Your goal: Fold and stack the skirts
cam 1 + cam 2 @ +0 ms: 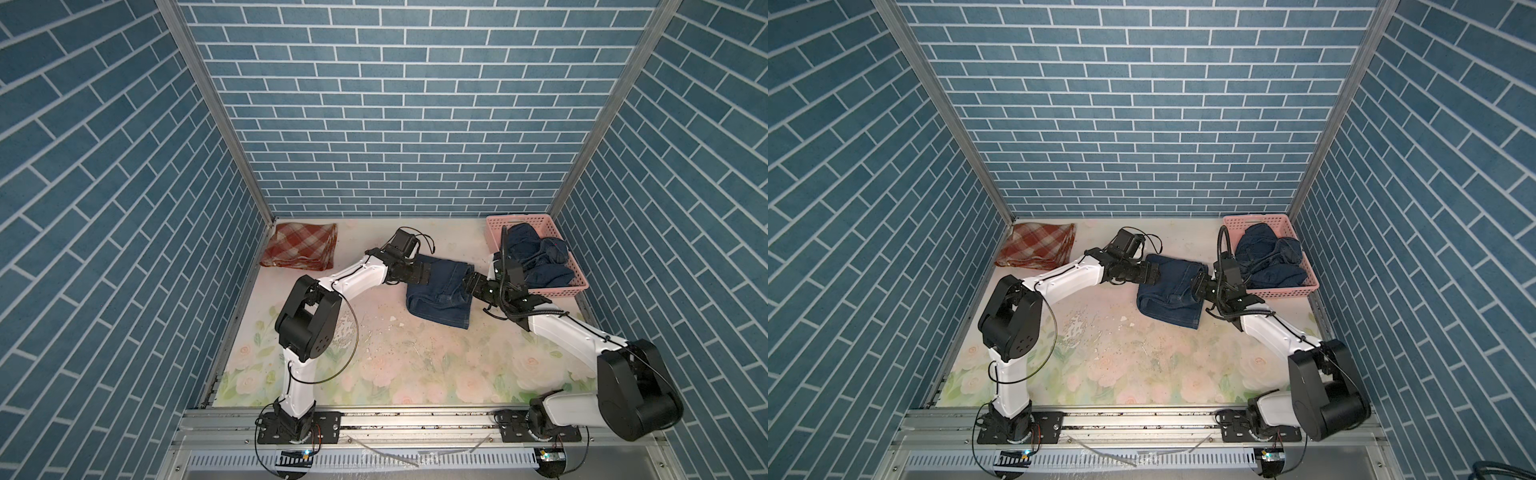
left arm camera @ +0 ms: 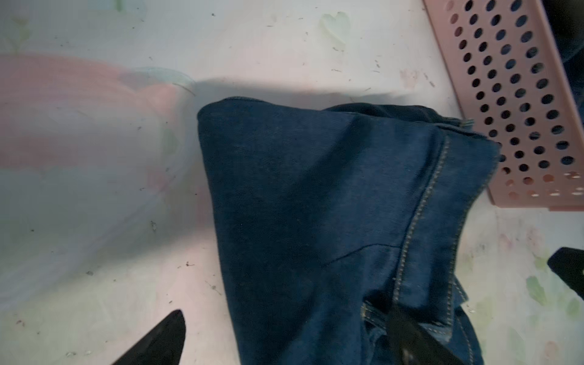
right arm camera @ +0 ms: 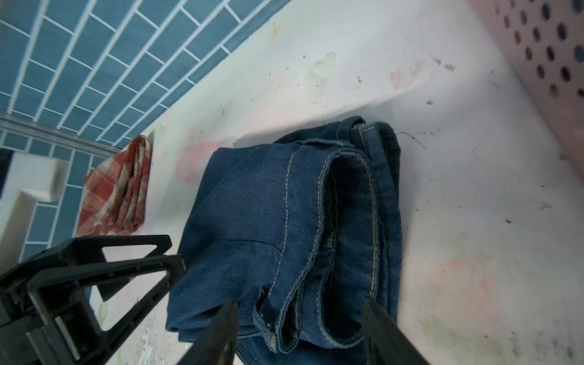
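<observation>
While both pairs of jaws stand apart and the cloth lies slack under them, neither arm holds anything. The left gripper (image 1: 426, 275) is spread as wide as it goes at the left edge of the folded denim skirt (image 1: 440, 295). In the left wrist view one finger (image 2: 167, 338) hangs over bare table and the other (image 2: 410, 344) over the cloth beside a stitched seam. The right gripper (image 3: 300, 303) stands at a middling width at the opposite edge, its fingers on either side of the doubled, stitched hem. Whether its pads touch the fabric I cannot tell.

The skirt therefore lies directly between the two grippers, flat on the table (image 1: 415, 365). Its longer side runs from far to near with a slight tilt, crosswise to the line joining the jaws.

Farther out, the plaid skirt (image 1: 300, 245) sits folded in the far left corner, well apart from the denim and on the left arm's side. The pink basket (image 1: 579, 286), just beside the right gripper, holds another denim skirt (image 1: 536, 259), bundled and unfolded.

The fold on the table looks done or nearly so, so the next move is probably a carry leftward and away onto the plaid. The left arm is nearer that goal. Gripping both edges should keep the layers together, whereas a one-sided lift would likely let them fall open.
</observation>
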